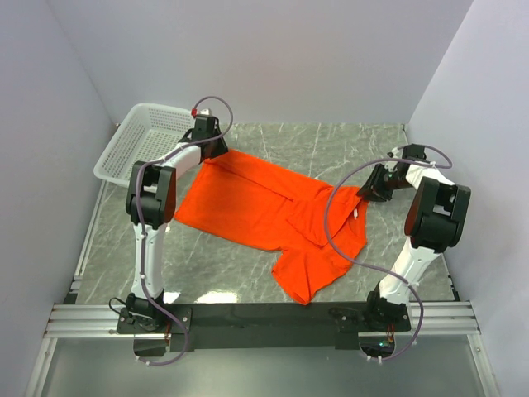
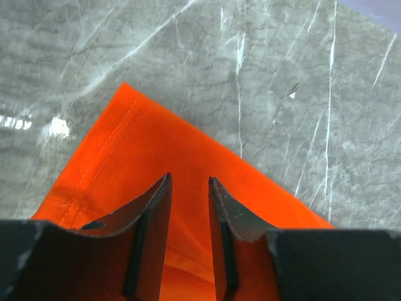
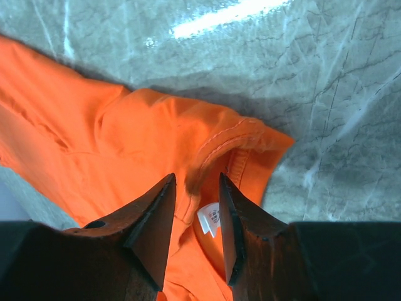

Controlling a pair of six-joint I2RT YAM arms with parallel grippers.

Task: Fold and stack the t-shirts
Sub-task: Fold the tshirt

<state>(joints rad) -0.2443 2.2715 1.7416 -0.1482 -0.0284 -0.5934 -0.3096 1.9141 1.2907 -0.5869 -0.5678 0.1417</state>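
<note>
One bright orange-red t-shirt (image 1: 264, 207) lies spread and rumpled on the grey marble table, with a sleeve toward the near edge. My left gripper (image 1: 212, 147) is at the shirt's far left corner. In the left wrist view (image 2: 189, 182) its jaws stand a little apart over the hem corner (image 2: 125, 138), with cloth showing in the gap. My right gripper (image 1: 369, 188) is at the shirt's right edge. In the right wrist view (image 3: 197, 179) its jaws stand a little apart astride the collar (image 3: 219, 141), the white label (image 3: 210, 218) between them.
A white plastic mesh basket (image 1: 124, 149) stands at the far left, just behind my left arm. Grey walls close the table (image 1: 331, 145) on three sides. A black rail (image 1: 264, 314) with both arm bases runs along the near edge.
</note>
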